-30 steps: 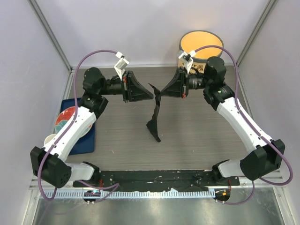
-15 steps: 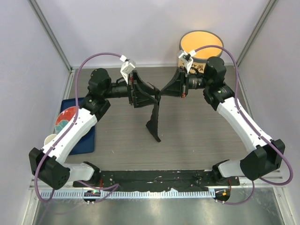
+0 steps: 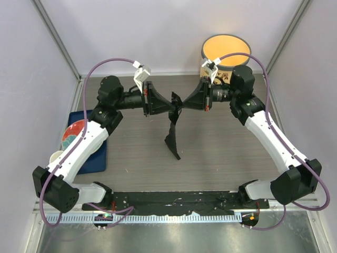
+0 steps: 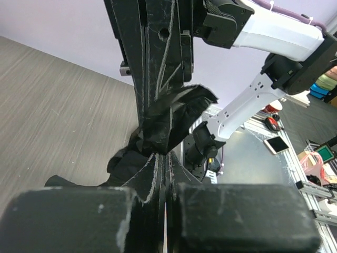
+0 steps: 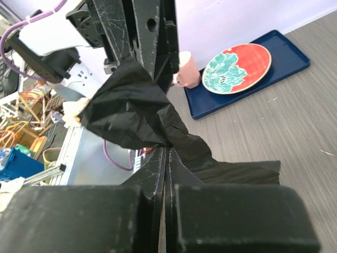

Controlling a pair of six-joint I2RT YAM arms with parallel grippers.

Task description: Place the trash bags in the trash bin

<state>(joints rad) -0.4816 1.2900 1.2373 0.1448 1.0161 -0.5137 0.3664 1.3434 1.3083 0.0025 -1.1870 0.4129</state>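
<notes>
**Since a second ago the left gripper [image 3: 169,104] has crossed the gap and shut on the thin, glossy black plastic trash bag [image 3: 171,138]**

One second back it stood apart from the film with its fingers together. Half a second back it was at the bag with its fingers spread. Now its own wrist view shows the two black fingers [image 4: 150,182] pressed together with crumpled film caught between their tips. The right gripper [image 3: 182,101] has not shifted, and its fingers [image 5: 181,182] are likewise clamped on a bunched fold of the bag.

The two grippers meet tip to tip above the middle of the grey wood-grain table [image 3: 226,153], each pinching the bag's top. From that pinch the bag hangs as a narrow twisted strip towards the near side. Whether its lower end rests on the table cannot be told.

The cylindrical cream-yellow trash bin [image 3: 226,43] with its dark grey rim stands at the far right corner, behind the right arm and well apart from the bag, which is outside it.

On the left edge lies a dark blue rectangular tray [image 3: 100,161]. It carries a round red and teal patterned plate [image 3: 73,134], with a small pale cup [image 3: 56,156] just beside the plate.
</notes>
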